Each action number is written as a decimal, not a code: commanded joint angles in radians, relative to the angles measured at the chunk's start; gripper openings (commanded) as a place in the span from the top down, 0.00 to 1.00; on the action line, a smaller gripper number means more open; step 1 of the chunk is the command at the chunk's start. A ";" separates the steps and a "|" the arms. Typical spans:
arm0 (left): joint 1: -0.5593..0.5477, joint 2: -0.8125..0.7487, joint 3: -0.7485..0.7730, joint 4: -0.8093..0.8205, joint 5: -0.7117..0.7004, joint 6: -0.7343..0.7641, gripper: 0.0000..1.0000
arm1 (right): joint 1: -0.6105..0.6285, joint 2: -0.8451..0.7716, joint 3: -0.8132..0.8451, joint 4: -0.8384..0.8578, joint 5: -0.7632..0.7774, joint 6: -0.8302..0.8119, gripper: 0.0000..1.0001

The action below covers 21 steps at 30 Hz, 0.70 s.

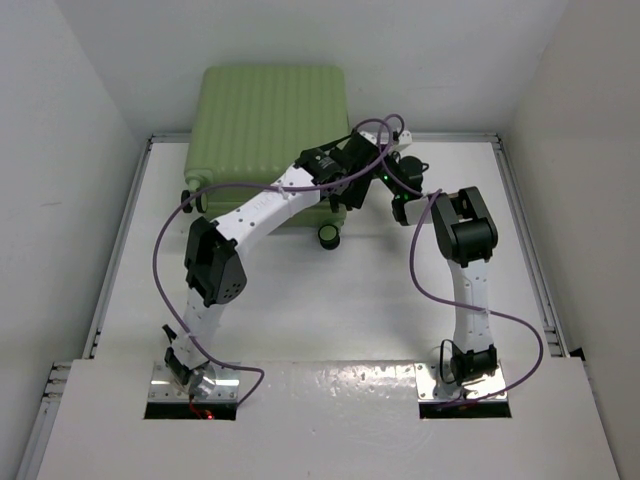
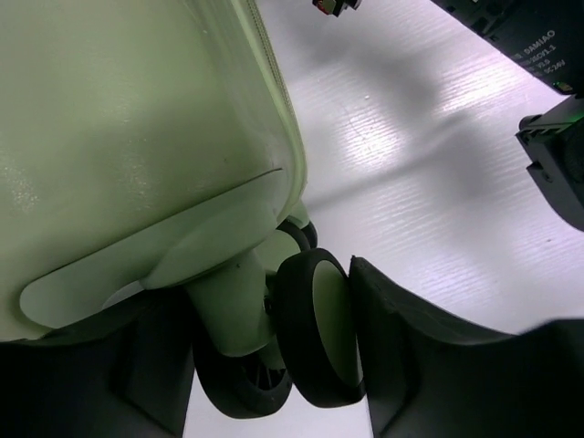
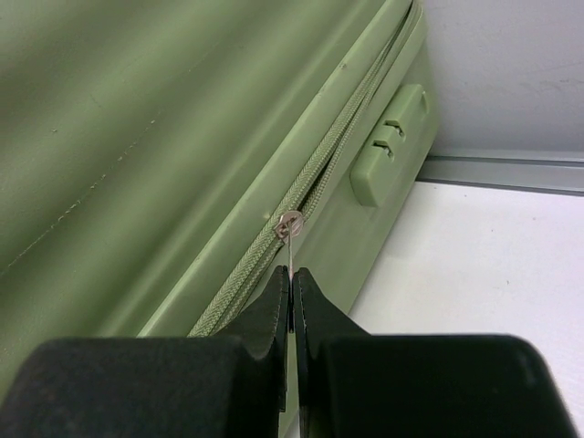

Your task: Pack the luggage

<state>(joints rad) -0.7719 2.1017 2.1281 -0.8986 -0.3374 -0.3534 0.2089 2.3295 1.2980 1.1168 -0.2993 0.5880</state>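
At the far end of the worktop (image 1: 380, 300), the suitcase (image 1: 265, 110) lies flat, zipped. Right tool (image 3: 292, 283) pinches the zipper pull (image 3: 290, 248); the zipper track (image 3: 338, 160) runs straight ahead of it. Left tool (image 2: 274, 351) straddles a wheel (image 2: 315, 328), grip unclear.

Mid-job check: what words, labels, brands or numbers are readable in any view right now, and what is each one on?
"DAMIAO" (best reading): white print on the black housing at the top right of the left wrist view.
The line printed under it: too small to read.
The luggage, its lock and zipper pull: no text visible.
Top view: nothing readable.
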 commanded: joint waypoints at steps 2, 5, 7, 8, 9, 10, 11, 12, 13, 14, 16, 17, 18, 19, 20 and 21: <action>0.057 0.052 0.016 0.111 -0.032 0.025 0.52 | -0.013 -0.002 0.038 0.049 -0.017 0.003 1.00; 0.057 0.061 0.012 0.122 0.119 0.082 1.00 | -0.013 -0.009 0.027 0.054 -0.017 -0.001 1.00; 0.057 0.012 -0.032 0.122 0.191 0.117 1.00 | -0.013 -0.024 0.009 0.066 -0.023 -0.004 1.00; 0.048 -0.017 -0.124 0.145 0.221 0.160 1.00 | -0.013 -0.025 0.000 0.072 -0.029 -0.004 1.00; 0.031 -0.057 -0.191 0.176 0.306 0.195 1.00 | -0.016 -0.032 -0.014 0.078 -0.032 -0.008 1.00; 0.016 -0.174 -0.276 0.220 0.331 0.235 1.00 | -0.016 -0.053 -0.025 0.080 -0.035 -0.011 1.00; -0.004 -0.248 -0.372 0.347 0.331 0.313 1.00 | -0.016 -0.065 -0.045 0.092 -0.043 -0.007 1.00; -0.045 -0.320 -0.565 0.410 0.331 0.353 1.00 | -0.017 -0.076 -0.066 0.098 -0.056 -0.011 1.00; -0.062 -0.383 -0.639 0.452 0.342 0.388 1.00 | -0.022 -0.100 -0.078 0.103 -0.066 -0.008 1.00; -0.088 -0.473 -0.739 0.470 0.342 0.430 1.00 | -0.020 -0.111 -0.104 0.116 -0.081 -0.010 1.00; -0.089 -0.526 -0.798 0.449 0.353 0.430 1.00 | -0.026 -0.145 -0.167 0.127 -0.115 -0.005 1.00; -0.089 -0.548 -0.821 0.411 0.366 0.430 1.00 | -0.029 -0.166 -0.186 0.144 -0.132 -0.008 1.00; -0.089 -0.595 -0.867 0.399 0.377 0.462 1.00 | -0.029 -0.180 -0.228 0.156 -0.176 -0.014 1.00; -0.089 -0.626 -0.896 0.398 0.394 0.479 1.00 | -0.029 -0.206 -0.265 0.175 -0.193 -0.016 1.00; -0.098 -0.659 -0.925 0.398 0.406 0.500 1.00 | -0.034 -0.217 -0.287 0.184 -0.227 -0.016 1.00; -0.098 -0.693 -0.980 0.386 0.417 0.551 1.00 | -0.036 -0.261 -0.330 0.198 -0.257 -0.013 1.00</action>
<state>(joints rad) -0.8001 1.4933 1.2442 -0.3870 -0.1402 0.0162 0.1905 2.1674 1.0115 1.1908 -0.4824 0.5877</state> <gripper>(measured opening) 0.609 0.003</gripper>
